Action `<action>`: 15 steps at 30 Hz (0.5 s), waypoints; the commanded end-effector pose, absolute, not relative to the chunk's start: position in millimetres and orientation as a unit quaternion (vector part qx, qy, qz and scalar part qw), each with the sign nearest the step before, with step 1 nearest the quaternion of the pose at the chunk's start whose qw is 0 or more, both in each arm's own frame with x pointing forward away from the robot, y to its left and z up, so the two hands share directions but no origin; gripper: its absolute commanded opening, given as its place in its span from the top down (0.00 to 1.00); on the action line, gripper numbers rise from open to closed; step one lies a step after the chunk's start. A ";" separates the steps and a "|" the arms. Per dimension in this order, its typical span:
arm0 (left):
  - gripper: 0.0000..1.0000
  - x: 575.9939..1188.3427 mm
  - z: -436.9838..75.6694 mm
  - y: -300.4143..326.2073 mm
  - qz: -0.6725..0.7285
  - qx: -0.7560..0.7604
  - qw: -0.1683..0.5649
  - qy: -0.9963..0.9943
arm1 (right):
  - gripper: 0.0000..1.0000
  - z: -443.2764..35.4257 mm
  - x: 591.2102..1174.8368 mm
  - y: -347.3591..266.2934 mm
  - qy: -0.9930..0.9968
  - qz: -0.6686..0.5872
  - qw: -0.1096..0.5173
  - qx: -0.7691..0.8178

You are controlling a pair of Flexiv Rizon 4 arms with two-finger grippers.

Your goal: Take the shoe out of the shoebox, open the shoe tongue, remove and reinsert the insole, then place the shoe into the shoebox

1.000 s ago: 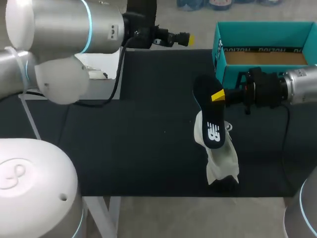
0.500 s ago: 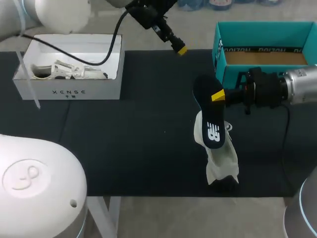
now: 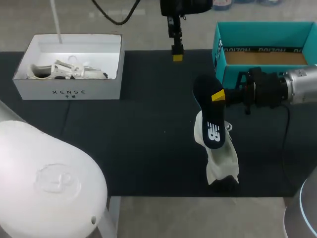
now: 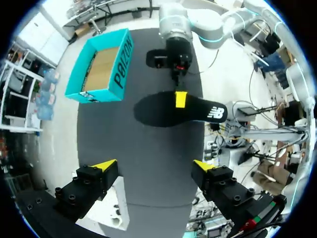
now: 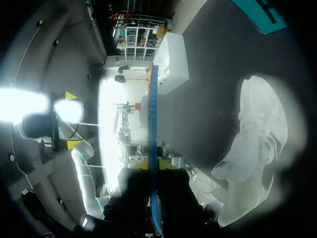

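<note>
A: Right tool (image 3: 218, 95): state and load?
B: Clamped on a dark, flat foam insole with a white logo (image 3: 211, 121), gripped at one long edge. Seen edge-on between the fingers in the right wrist view. Held up off the black matte surface (image 3: 138, 144).

A: Position of the shoe?
B: White lace-up shoe (image 3: 221, 158) lying on the surface, below and just ahead of the right tool, under the free end of the insole. Contact between the two not resolvable. Outside both boxes.

A: And the shoebox?
B: Open teal cardboard shoebox (image 3: 257, 30) with a brown floor, just beside the right tool's wrist, on the side away from the shoe.

A: Left tool (image 4: 154, 171)?
B: Fingers spread wide. Poised above the far part of the surface, pointing down. Insole and right tool ahead of it, well apart.

A: Anything else on the surface?
B: Open white rectangular cardboard box (image 3: 69, 91) with a second pale shoe (image 3: 64, 71) inside. Well apart from both tools, off to the left tool's side.
</note>
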State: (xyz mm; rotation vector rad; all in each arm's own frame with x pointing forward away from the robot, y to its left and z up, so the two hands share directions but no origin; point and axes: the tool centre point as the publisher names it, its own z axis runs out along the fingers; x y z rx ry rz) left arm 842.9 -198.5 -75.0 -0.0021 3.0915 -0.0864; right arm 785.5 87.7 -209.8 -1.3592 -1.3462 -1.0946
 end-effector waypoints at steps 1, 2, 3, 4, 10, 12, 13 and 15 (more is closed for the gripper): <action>0.00 847.3 -76.0 -201.6 0.403 0.020 0.031 0.914 | 1.00 -209.7 785.0 88.2 -0.545 -0.443 0.451 -0.551; 0.00 847.4 -76.8 -200.9 0.397 0.014 0.028 0.917 | 1.00 -209.7 785.0 88.2 -0.545 -0.443 0.451 -0.551; 0.00 847.7 -77.4 -200.0 0.391 0.009 0.025 0.920 | 1.00 -209.7 785.0 88.2 -0.545 -0.443 0.451 -0.551; 0.00 847.8 -77.9 -198.8 0.383 0.005 0.022 0.923 | 1.00 -209.7 785.0 88.2 -0.545 -0.443 0.451 -0.551; 0.00 843.4 -80.6 -191.6 0.337 -0.009 0.013 0.941 | 1.00 -209.7 785.0 88.2 -0.545 -0.443 0.451 -0.551; 0.00 841.3 -81.5 -189.9 0.330 -0.008 0.014 0.944 | 1.00 -209.7 785.0 88.2 -0.545 -0.443 0.451 -0.551; 0.00 840.5 -81.8 -189.4 0.327 -0.009 0.014 0.945 | 1.00 -209.7 785.0 88.2 -0.545 -0.443 0.451 -0.551; 0.00 839.0 -82.4 -188.7 0.320 -0.009 0.013 0.947 | 1.00 -209.7 785.0 88.2 -0.545 -0.443 0.451 -0.551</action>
